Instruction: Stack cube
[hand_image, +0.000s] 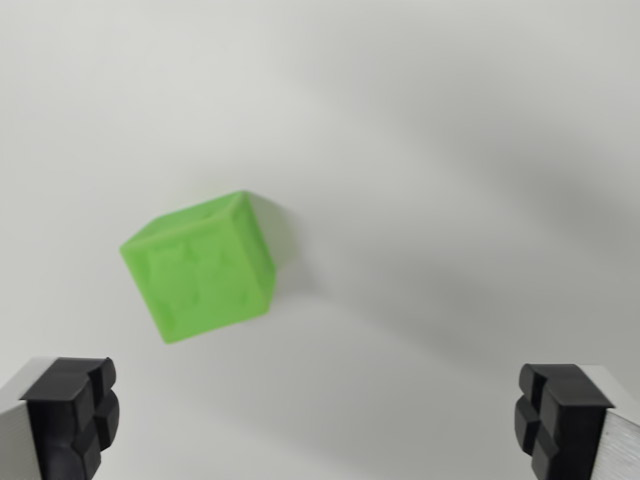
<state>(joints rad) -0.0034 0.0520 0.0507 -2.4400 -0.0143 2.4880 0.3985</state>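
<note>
Green cube (200, 265) rests on the white surface (450, 150), left of centre in the wrist view, edges rotated relative to the frame. Gripper (320, 420) jaws spread wide, holding nothing; cube lies ahead of the fingertips (75, 410), untouched, open surface on all sides

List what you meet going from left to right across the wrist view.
Left finger of the hand at the bottom corner → green cube on the white surface, left of centre → right finger at the bottom right corner. The hand is open, holding nothing.
</note>
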